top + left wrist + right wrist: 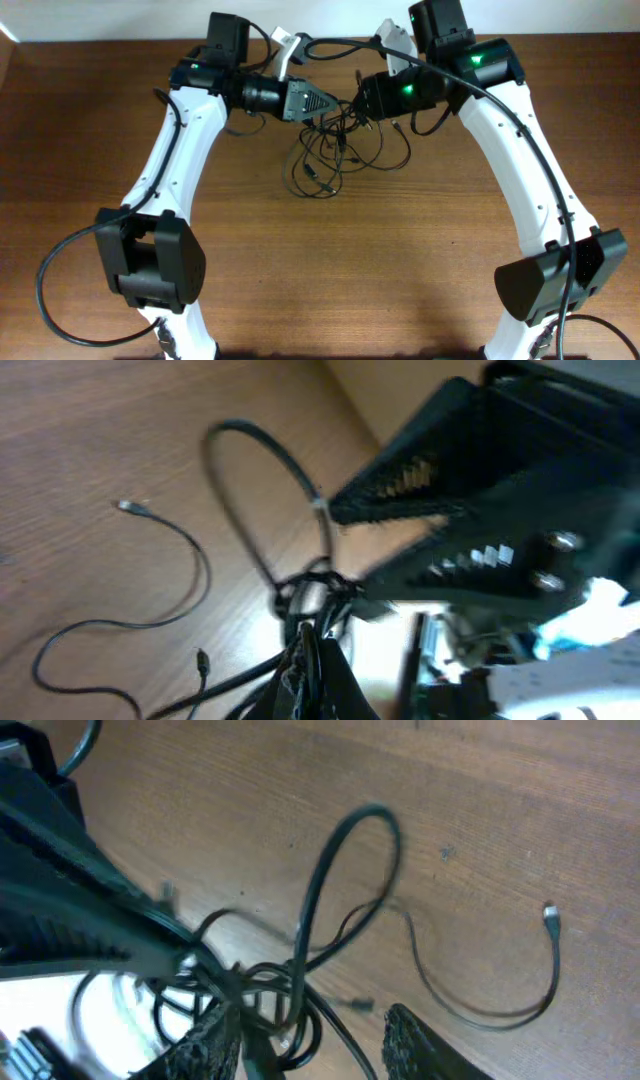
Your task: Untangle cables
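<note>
- The cables (pixel 338 150) hung in one loose tangle over the worktop (pixel 400 270), near the middle of its far edge and between the two arms.
- The tangle was gathered high at its far end. From there it fanned out toward the near edge, so its long axis ran roughly far to near.
- One loop (pixel 312 185) reached toward the near-left, and another loop (pixel 398 158) bulged toward the right edge.
- The left fingers (pixel 335 695) were pinched closed on a knot of cords (pixel 305 595) at the top of the tangle, with several strands bunched at the tips.
- The right fingers (pixel 425 1045) stood apart and gripped nothing. Cords passed through the gap between them, closer to the one on the picture's left.
- In the left wrist view a free strand curved away across the wood and ended in a silvery plug (pixel 128 507) lying flat. A second, darker plug (pixel 201 658) lay closer to the knot.
- In the right wrist view a tall loop (pixel 350 870) stood up from the knot. A thin strand trailed off to a small silvery plug (pixel 549 916) that pointed away from the tangle.
- The worktop was brown wood with grain running left to right, and a pale surface showed beyond its far edge.
- The arms were white with black joints, and green lights (pixel 488 56) glowed on the right arm.
</note>
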Motion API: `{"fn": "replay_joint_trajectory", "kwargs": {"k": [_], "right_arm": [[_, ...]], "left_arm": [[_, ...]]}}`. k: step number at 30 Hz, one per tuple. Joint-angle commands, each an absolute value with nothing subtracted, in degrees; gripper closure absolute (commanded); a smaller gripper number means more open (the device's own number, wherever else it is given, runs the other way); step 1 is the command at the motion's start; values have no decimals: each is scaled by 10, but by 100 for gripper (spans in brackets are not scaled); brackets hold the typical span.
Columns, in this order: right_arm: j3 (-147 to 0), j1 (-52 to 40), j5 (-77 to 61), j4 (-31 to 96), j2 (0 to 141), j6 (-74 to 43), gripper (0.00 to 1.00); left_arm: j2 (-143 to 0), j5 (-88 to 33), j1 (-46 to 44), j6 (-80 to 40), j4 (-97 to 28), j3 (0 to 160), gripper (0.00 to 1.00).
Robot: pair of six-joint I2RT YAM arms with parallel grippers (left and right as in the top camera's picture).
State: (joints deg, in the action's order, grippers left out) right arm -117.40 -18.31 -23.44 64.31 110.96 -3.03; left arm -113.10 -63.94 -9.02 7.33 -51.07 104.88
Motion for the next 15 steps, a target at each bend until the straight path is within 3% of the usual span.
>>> {"fn": "replay_joint_trajectory", "kwargs": {"k": [1,7,12,15], "right_arm": [[-1176,-180,-237,620,1120,-19,59],[-1176,-197,-274,615,1138,-19,64],[-1176,-199,-347,654,1138,-22,64],[-1176,-199,-359,696,1138,-21,64]], "left_arm": [[-1129,-712,-81,67,-532,1050,100],[-1129,-732,-81,67,-535,1050,100],[-1129,-568,-81,-38,-492,1050,100],[-1129,-550,-81,-94,-433,1050,100]]}}
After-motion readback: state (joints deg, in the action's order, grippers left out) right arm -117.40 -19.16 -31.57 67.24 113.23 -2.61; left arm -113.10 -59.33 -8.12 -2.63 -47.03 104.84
